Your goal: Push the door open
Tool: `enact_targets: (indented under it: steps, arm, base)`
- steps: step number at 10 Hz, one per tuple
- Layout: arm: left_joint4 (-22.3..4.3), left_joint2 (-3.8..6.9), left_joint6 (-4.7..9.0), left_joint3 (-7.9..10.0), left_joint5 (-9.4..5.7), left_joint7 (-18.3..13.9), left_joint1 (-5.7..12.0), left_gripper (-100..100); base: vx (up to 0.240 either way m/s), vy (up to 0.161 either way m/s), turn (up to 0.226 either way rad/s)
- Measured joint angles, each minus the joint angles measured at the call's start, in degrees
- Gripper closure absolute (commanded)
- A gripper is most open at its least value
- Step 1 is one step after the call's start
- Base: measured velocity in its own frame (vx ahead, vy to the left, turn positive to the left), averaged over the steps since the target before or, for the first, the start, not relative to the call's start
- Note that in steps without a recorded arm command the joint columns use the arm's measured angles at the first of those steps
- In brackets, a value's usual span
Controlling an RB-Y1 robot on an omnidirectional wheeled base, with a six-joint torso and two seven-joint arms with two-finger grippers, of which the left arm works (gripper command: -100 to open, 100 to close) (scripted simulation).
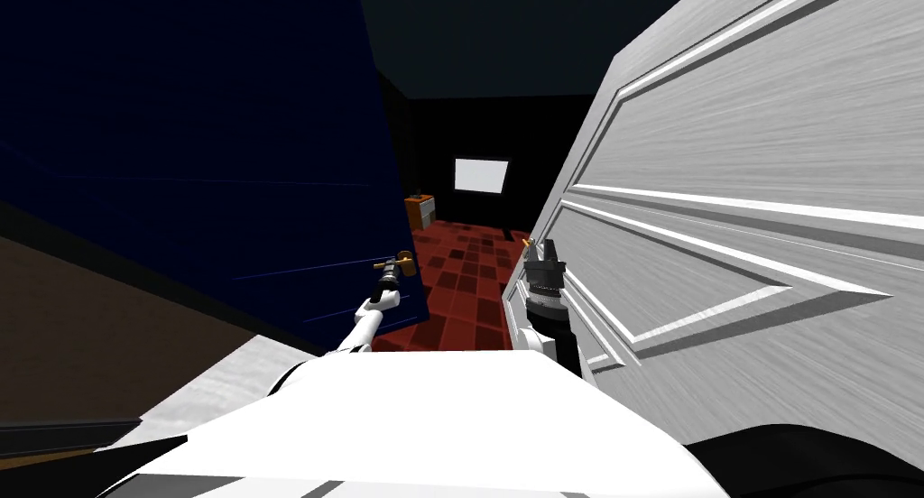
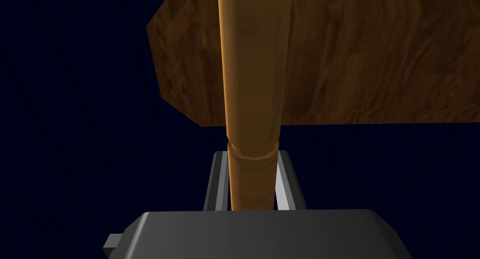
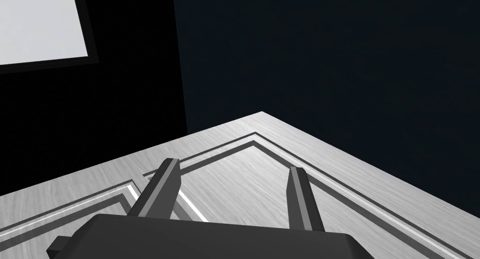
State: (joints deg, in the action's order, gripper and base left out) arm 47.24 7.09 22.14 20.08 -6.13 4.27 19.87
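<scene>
Because the left gripper (image 2: 252, 157) has its jaws pinched on the shank of the brown lever handle (image 2: 253, 73), the push should go through that grip. Press straight into the dark blue door (image 2: 70, 129) that carries the handle, let the wrist follow the leaf's arc rather than drag sideways, and ease the squeeze if the lever starts to twist. Directly behind the handle a brown wood-grained plate (image 2: 375, 59) lies flat on that door. Across the gap from the handle, the right gripper (image 3: 233, 166) hovers with jaws spread over a white panelled door (image 1: 740, 159). Whether it touches I cannot tell, and it looks best held off. Beyond the handle a red tiled floor (image 1: 465, 285) shows through the opening. The handle's far end runs out of the left wrist view, the blue door's hinge side is lost in dimness, and which leaf the task means is my own guess.
</scene>
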Motion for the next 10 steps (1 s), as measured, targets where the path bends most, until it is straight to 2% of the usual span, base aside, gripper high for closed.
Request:
enact_targets:
  steps: [5,10]
  arm:
    - [-1.9,0.84,0.6,0.16,-0.84,0.1,0.46,100]
    - [-5.1,2.43,2.11,0.16,-2.26,0.2,2.18,100]
  base:
    - [0.173,-0.028,0.091]
    - [0.194,-0.039,0.115]
